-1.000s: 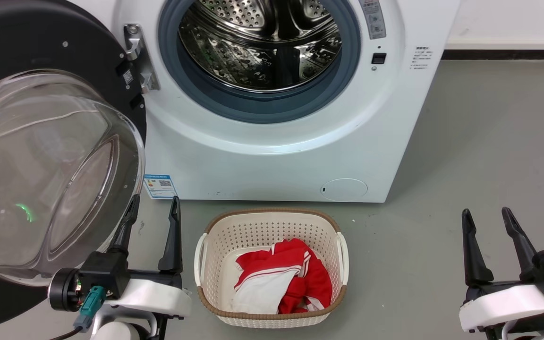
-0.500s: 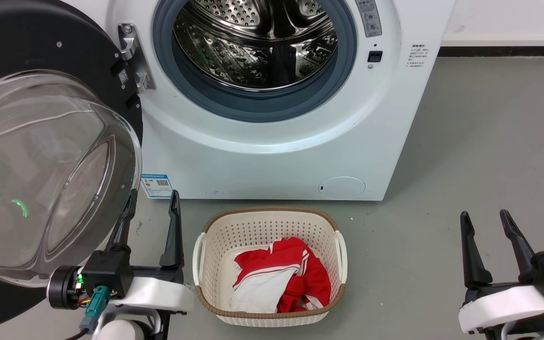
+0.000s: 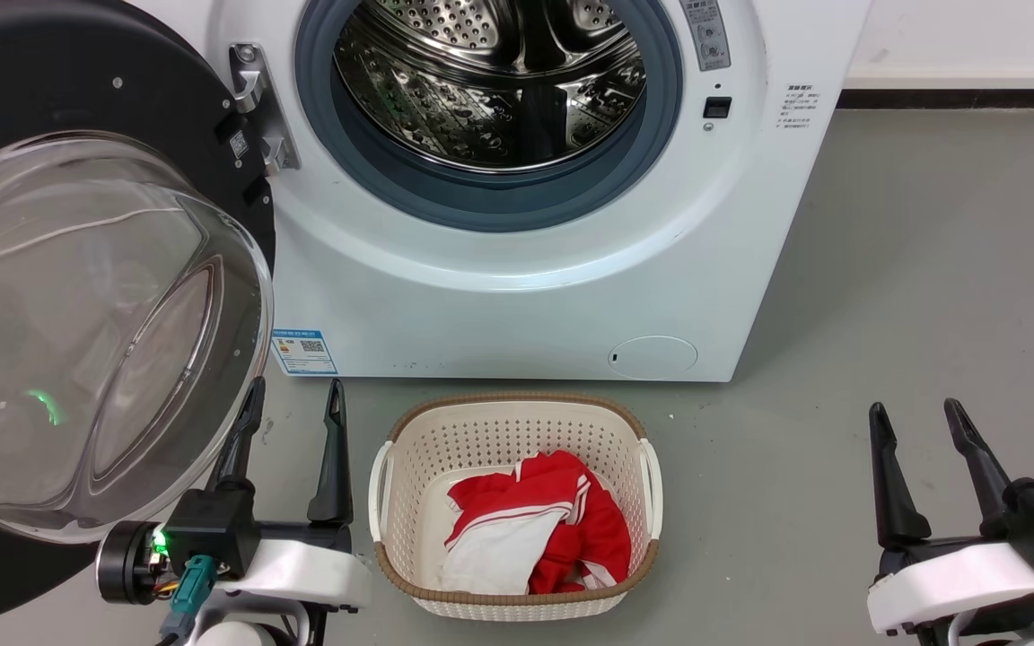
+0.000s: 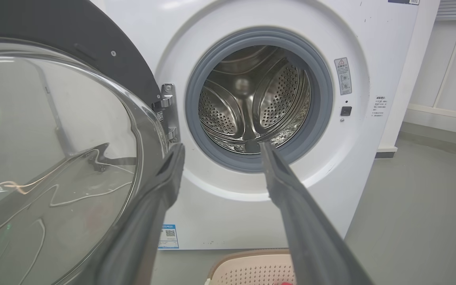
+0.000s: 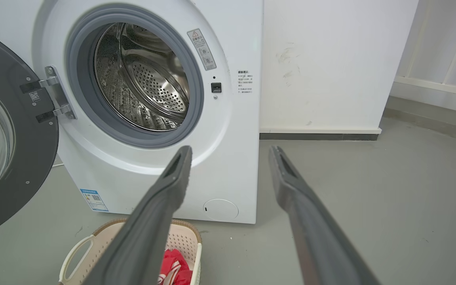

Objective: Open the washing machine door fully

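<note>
I am looking at the washing machine (image 3: 526,269), which is standing white and boxy across the top of the head view, its steel drum (image 3: 490,81) showing inside the grey rubber ring (image 3: 481,202). The washing machine door (image 3: 50,81) is hanging swung out on its hinge at the machine's left side, well clear of the opening, with its clear glass bowl (image 3: 95,332) bulging toward me.

A cream laundry basket (image 3: 517,422) is sitting on the grey floor (image 3: 912,269) just in front of the machine, and a red and white garment (image 3: 544,529) is lying in it.

My left gripper (image 3: 294,388) is hovering between the bowl and the basket, fingers spread and gripping nothing. Its outer finger is running just beside the bowl's edge, and I cannot tell whether they are touching. My right gripper (image 3: 914,408) is waiting well off to the right over bare floor, fingers likewise apart and empty.

A blue label (image 3: 303,352) and a round cap (image 3: 653,357) are showing low on the machine's front.
</note>
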You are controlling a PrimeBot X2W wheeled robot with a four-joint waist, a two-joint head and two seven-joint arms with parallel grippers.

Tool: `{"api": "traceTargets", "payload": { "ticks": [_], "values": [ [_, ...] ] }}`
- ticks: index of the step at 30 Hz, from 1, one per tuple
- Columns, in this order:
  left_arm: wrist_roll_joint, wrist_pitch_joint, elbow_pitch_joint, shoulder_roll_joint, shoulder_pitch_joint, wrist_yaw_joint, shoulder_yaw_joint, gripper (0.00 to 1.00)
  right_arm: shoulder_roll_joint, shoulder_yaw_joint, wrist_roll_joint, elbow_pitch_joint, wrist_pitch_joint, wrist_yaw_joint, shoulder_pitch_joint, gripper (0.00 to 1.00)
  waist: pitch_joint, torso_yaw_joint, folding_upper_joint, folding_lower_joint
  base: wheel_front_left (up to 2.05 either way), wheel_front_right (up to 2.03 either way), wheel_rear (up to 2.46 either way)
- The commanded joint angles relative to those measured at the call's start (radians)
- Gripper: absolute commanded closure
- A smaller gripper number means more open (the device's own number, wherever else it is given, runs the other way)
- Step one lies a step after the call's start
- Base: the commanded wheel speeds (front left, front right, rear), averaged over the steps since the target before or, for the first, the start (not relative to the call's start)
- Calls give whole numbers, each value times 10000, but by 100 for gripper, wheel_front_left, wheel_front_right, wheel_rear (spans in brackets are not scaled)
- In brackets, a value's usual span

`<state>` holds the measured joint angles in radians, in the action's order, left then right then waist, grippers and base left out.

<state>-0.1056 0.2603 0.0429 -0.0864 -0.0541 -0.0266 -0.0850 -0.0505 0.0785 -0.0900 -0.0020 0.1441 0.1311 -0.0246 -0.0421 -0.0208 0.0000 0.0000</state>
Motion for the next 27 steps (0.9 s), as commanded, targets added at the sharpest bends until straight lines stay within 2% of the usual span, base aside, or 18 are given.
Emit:
{"api": "traceTargets", "payload": {
  "ticks": [1, 22, 23, 27],
  "values": [
    [62, 72, 45, 28, 75, 49, 56, 0, 8, -22, -34, -17, -4, -6, -23, 0, 4, 4, 0, 0, 0, 0, 0],
    [329, 71, 210, 149, 118, 245, 193, 0, 8, -28, -117, 94, -36, -6, -45, 0, 35, 26, 0, 0, 0, 0, 0],
    [311, 0, 200, 108, 56, 226, 206, 100, 0, -20, -63, 75, -39, 0, -1, 100, 37, 27, 0, 0, 0, 0, 0],
    [-58, -152, 472, 116, 53, 260, 295, 100, 2, -20, -434, 315, -97, 0, 7, 100, 44, 30, 0, 0, 0, 0, 0]
  ]
}}
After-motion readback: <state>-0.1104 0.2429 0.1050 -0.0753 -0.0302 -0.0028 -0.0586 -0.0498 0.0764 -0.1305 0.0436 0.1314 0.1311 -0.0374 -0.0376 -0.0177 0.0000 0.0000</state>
